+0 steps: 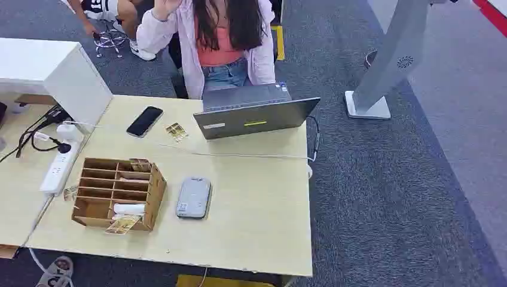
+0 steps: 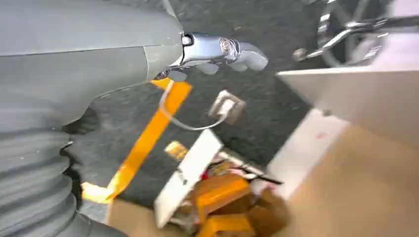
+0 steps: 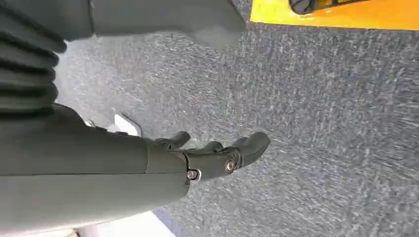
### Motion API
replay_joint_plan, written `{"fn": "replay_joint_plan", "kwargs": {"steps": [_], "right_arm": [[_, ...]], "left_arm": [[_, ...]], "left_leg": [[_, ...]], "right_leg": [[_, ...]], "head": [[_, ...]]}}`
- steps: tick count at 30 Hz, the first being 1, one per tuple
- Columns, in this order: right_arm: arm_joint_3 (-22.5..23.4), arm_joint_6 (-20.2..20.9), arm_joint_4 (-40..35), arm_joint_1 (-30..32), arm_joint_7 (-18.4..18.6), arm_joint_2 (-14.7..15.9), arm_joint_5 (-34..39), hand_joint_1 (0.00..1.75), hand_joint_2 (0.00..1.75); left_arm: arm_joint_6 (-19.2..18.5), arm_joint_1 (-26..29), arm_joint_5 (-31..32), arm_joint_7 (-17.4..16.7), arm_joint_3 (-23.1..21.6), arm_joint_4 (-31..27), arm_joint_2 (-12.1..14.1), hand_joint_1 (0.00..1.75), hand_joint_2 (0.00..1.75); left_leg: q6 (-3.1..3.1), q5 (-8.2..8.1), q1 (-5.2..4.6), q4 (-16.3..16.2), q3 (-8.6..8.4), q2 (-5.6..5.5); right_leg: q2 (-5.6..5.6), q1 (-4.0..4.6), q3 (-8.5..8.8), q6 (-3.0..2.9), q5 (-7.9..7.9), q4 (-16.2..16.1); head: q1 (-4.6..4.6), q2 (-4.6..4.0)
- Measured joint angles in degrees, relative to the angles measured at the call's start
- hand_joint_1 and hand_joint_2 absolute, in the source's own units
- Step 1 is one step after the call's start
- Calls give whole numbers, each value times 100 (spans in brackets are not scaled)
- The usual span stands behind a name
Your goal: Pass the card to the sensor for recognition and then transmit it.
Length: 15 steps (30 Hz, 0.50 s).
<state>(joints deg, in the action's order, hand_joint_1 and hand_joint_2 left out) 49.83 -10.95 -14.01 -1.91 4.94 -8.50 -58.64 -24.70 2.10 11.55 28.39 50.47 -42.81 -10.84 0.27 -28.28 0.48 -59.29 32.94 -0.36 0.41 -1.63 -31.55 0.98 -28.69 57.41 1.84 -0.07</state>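
grey sensor (image 1: 194, 197) label unreadable; cards (image 1: 122, 224) blurred.

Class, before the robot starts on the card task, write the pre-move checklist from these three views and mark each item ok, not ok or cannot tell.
1. Left robot hand free of any object: ok, it hangs over the floor with nothing in it.
2. Right robot hand free: ok, nothing in it, above the carpet.
3. Card available: ok, a card lies at the front of the wooden organizer.
4. Sensor reachable: ok, the grey device lies flat on the table, beside the organizer with bare table around it.
5. Sensor powered: cannot tell.
6. Person clear of the path: ok, seated behind the laptop on the far side.
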Motion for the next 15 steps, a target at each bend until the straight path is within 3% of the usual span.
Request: {"fn": "replay_joint_plan", "kwargs": {"steps": [7, 15], "right_arm": [[247, -44, 48, -36, 144, -75, -250, 0, 0], [518, -76, 103, -81, 299, -166, -520, 0, 0]], "left_arm": [[-35, 346, -445, 86, -287, -1215, -208, 0, 175], [19, 872, -975, 197, -949, -2830, -456, 0, 175]], "left_leg": [[0, 0, 1, 1, -1, 0], [0, 0, 0, 0, -1, 0]], "right_leg": [[0, 1, 0, 0, 0, 0], [0, 0, 1, 0, 0, 0]], "head": [[-2, 0], [0, 0]]}}
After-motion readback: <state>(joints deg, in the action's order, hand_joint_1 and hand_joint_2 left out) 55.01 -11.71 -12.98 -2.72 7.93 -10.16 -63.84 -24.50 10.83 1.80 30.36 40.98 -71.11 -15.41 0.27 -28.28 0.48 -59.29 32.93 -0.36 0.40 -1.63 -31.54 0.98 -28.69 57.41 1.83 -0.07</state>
